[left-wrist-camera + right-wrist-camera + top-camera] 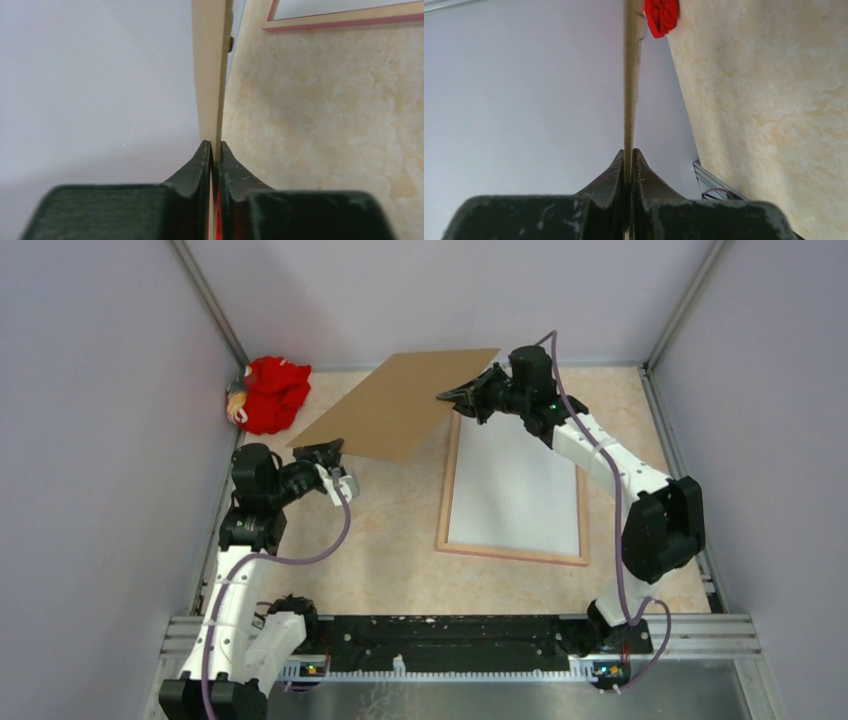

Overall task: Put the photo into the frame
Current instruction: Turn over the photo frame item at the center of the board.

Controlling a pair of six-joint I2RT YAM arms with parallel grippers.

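Observation:
The frame [446, 495] lies flat on the table at the centre right, its pale peach-wood back up. The photo [515, 490] lies inside it with its plain white reverse up; no print shows. Both grippers hold the brown backing board [400, 405] in the air, tilted, over the back left of the table. My left gripper [325, 452] is shut on the board's near left edge and my right gripper [455, 395] on its right edge. The left wrist view shows the board edge-on [210, 75] between the shut left gripper [214, 145], with the frame's corner [350, 19] behind. The right wrist view shows the board's edge [631, 75] in the right gripper [628, 151].
A red stuffed toy [270, 392] lies in the back left corner and also shows in the right wrist view [661, 15]. Grey walls close the table on three sides. A black rail [450, 640] runs along the near edge.

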